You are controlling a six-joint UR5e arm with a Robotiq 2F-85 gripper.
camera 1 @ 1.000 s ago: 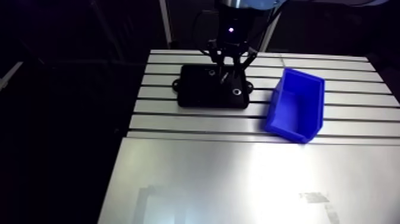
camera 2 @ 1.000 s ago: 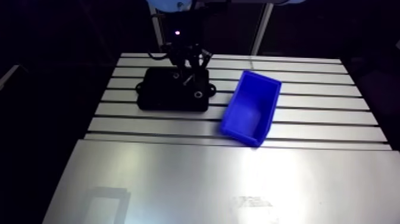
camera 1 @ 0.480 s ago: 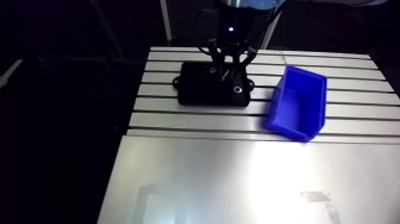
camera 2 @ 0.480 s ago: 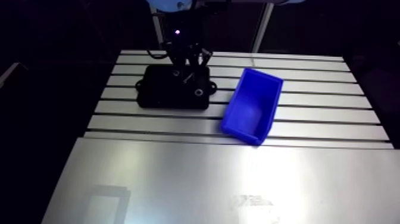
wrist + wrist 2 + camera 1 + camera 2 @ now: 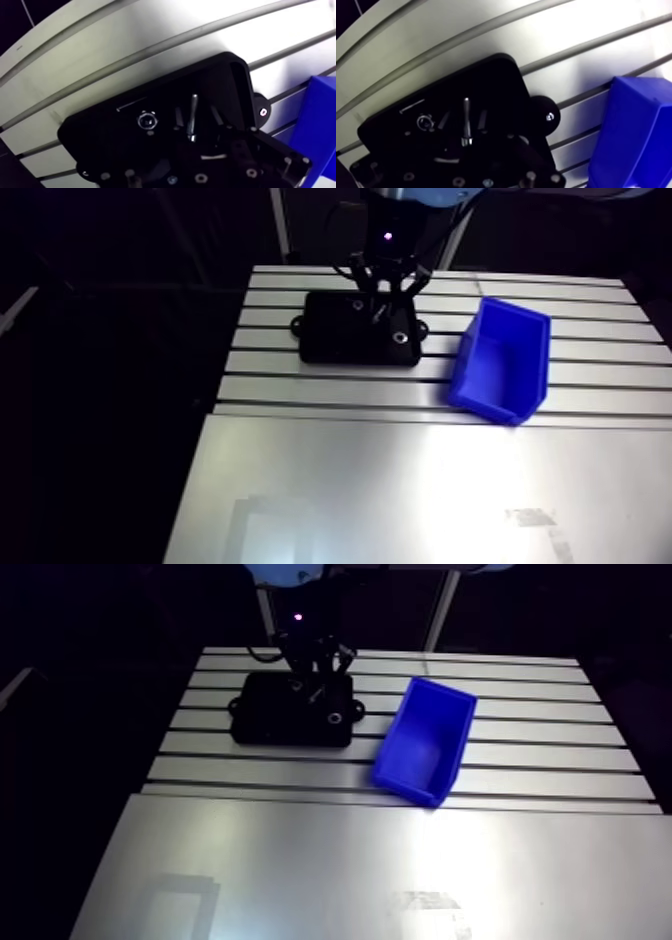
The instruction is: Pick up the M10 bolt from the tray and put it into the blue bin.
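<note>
Tool (image 5: 194, 109) hangs low over the black tray (image 5: 340, 346) in the upper middle of the arm view. It is released, its two fingers (image 5: 177, 118) standing either side of the M10 bolt (image 5: 192, 120) with a gap on each side. For a sound grip, centre on the shank, close squarely across it and lift straight before swinging to the blue bin (image 5: 500, 368), right of centre on the tabletop (image 5: 400, 488). The bolt, in the tray, is a slim, shiny grey rod, thicker at the end nearest the tool.
</note>
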